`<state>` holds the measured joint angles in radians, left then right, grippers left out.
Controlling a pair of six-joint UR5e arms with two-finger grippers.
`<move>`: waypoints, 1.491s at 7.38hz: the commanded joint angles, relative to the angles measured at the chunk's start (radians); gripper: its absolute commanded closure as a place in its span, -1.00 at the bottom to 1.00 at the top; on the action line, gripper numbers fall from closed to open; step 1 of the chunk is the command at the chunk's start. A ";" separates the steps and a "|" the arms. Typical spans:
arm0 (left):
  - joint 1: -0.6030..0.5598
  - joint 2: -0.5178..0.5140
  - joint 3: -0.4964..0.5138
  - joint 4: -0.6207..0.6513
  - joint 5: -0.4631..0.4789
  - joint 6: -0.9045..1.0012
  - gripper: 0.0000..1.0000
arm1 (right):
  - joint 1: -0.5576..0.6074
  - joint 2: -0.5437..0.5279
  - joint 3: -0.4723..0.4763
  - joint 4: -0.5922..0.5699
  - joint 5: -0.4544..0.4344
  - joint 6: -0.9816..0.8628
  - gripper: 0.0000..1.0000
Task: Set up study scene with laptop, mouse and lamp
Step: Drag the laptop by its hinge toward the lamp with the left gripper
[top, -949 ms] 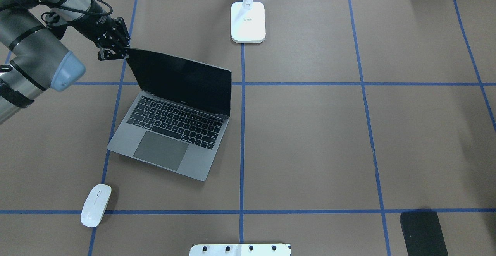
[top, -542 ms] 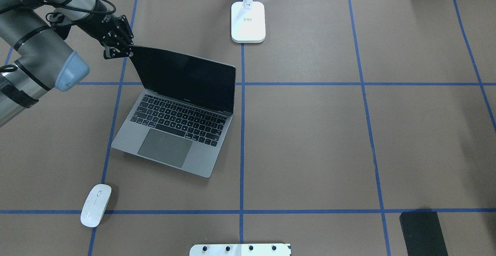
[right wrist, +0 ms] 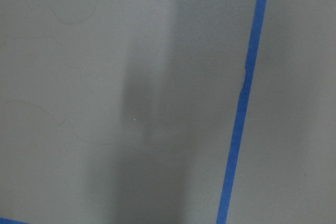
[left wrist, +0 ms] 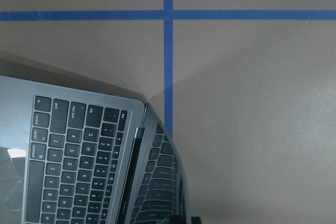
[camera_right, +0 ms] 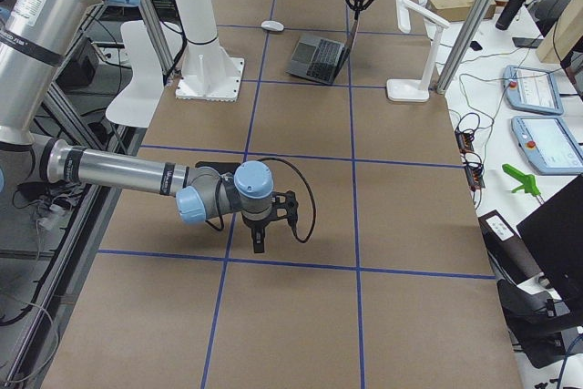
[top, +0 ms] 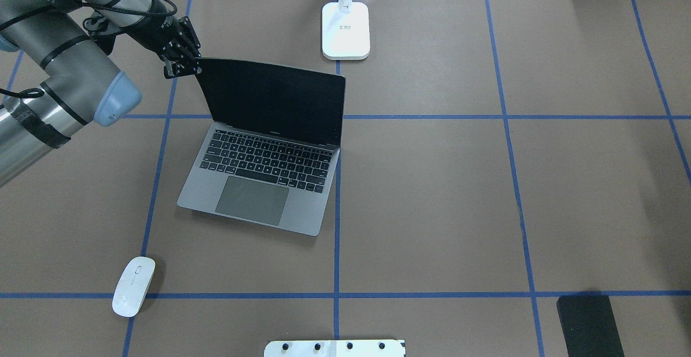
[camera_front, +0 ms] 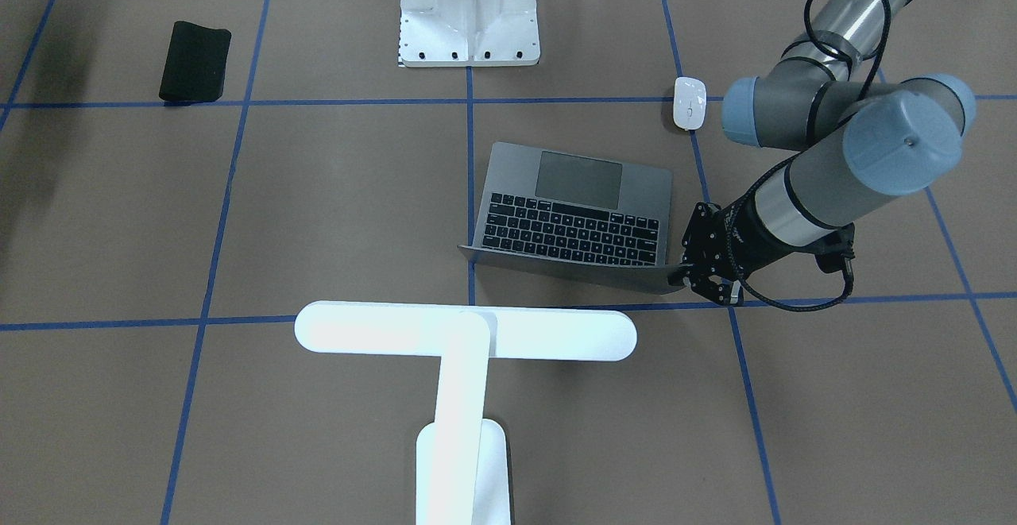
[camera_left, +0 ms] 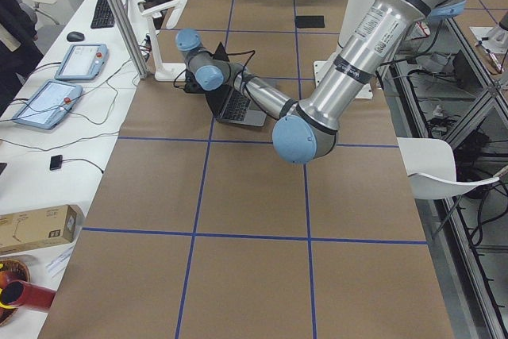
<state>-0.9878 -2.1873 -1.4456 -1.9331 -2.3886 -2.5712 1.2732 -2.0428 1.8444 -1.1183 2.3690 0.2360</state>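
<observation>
Pinching the laptop [top: 259,184] by its lid's top corner, with the left gripper [top: 182,68] fingers clamped on that edge.
Lid open, base flat on the table [top: 432,184], robot-side of the lamp [top: 345,27]. The corner hold is probably for steering it square. White mouse [top: 133,285] lies well apart. Far off, the right gripper [camera_right: 258,245] hangs over bare table; its fingers are open.

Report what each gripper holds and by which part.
The left gripper pinches the laptop by the upper corner of its open screen, on the robot's left. The right gripper hangs over the table; nothing shows in it.
</observation>
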 commanded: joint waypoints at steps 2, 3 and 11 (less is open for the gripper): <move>0.017 -0.037 0.005 -0.010 0.028 -0.070 1.00 | -0.002 0.001 -0.010 0.000 -0.004 0.000 -0.99; 0.037 -0.040 0.005 -0.021 0.057 -0.096 1.00 | -0.002 0.001 -0.010 0.000 -0.005 0.000 -0.99; 0.060 -0.074 0.011 -0.036 0.123 -0.231 1.00 | -0.002 0.003 -0.017 0.000 -0.005 0.002 -0.99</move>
<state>-0.9280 -2.2557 -1.4362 -1.9634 -2.2690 -2.7813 1.2717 -2.0404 1.8279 -1.1183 2.3637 0.2366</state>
